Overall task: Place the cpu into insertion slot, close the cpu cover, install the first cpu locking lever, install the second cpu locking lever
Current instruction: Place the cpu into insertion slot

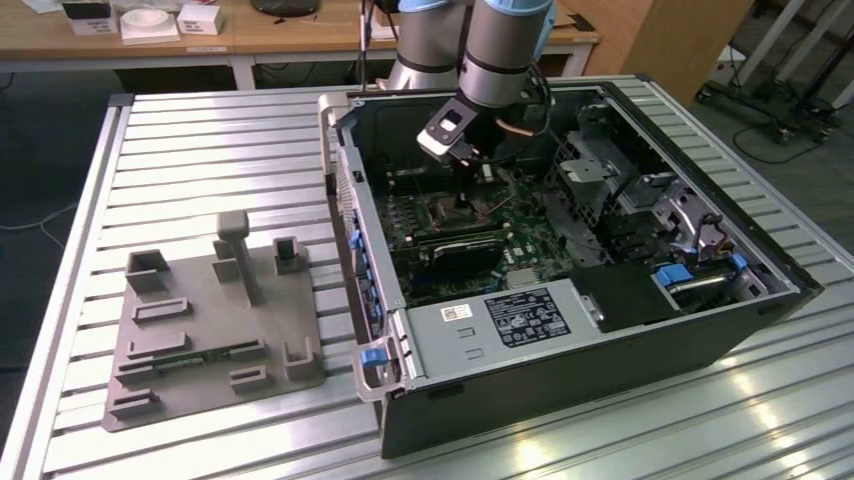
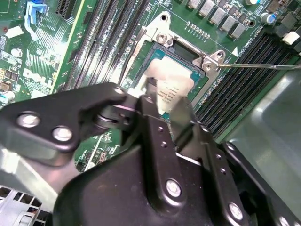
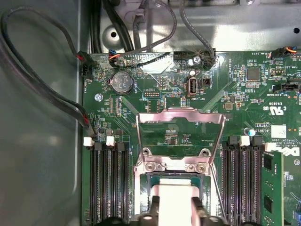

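In the upper centre of the exterior view, inside the open black computer case (image 1: 561, 385), the black gripper (image 1: 467, 192) is closing, still empty, just above the small flat silvery-grey square cpu (image 3: 174, 197) lying in the square silver-rimmed insertion slot (image 3: 174, 176). The thin silver framed cpu cover (image 3: 181, 114) is standing swung open. Doing this step well probably means keeping the chip level, square to the rim, and not forcing it.

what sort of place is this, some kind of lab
Most likely a robotics lab or test workshop: a robot arm reaches into an open computer case lying on a slatted metal table, with a grey fixture plate beside it and wooden desks behind.
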Motion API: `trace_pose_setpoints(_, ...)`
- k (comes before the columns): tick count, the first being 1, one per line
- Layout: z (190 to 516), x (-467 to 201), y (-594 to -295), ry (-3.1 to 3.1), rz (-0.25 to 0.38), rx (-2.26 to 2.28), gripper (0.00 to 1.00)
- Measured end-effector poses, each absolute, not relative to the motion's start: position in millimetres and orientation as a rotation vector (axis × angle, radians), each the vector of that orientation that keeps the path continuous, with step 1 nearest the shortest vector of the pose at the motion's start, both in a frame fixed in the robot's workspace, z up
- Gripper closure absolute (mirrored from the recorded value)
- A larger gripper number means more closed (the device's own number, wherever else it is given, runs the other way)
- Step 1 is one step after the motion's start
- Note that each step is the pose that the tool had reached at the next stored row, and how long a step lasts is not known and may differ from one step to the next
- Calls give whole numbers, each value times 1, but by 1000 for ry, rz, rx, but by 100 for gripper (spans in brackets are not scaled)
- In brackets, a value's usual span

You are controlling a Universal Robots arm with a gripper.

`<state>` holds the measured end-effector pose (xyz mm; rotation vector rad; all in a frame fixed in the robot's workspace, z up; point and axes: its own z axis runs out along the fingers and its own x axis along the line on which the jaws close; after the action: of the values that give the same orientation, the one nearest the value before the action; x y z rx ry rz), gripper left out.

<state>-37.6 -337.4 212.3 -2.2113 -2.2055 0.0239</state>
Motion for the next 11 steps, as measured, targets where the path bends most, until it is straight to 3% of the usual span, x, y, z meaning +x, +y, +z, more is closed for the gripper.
trace_pose_setpoints(1,214,-38,-337,-2205,24,-2211,64)
trace_pose_setpoints(3,215,-38,-337,-2205,24,-2211,76)
trace_pose_setpoints(5,215,-38,-338,-2205,24,-2211,76)
trace_pose_setpoints(6,215,-38,-338,-2205,24,-2211,82)
trace_pose_setpoints(11,214,-38,-339,-2207,29,-2213,82)
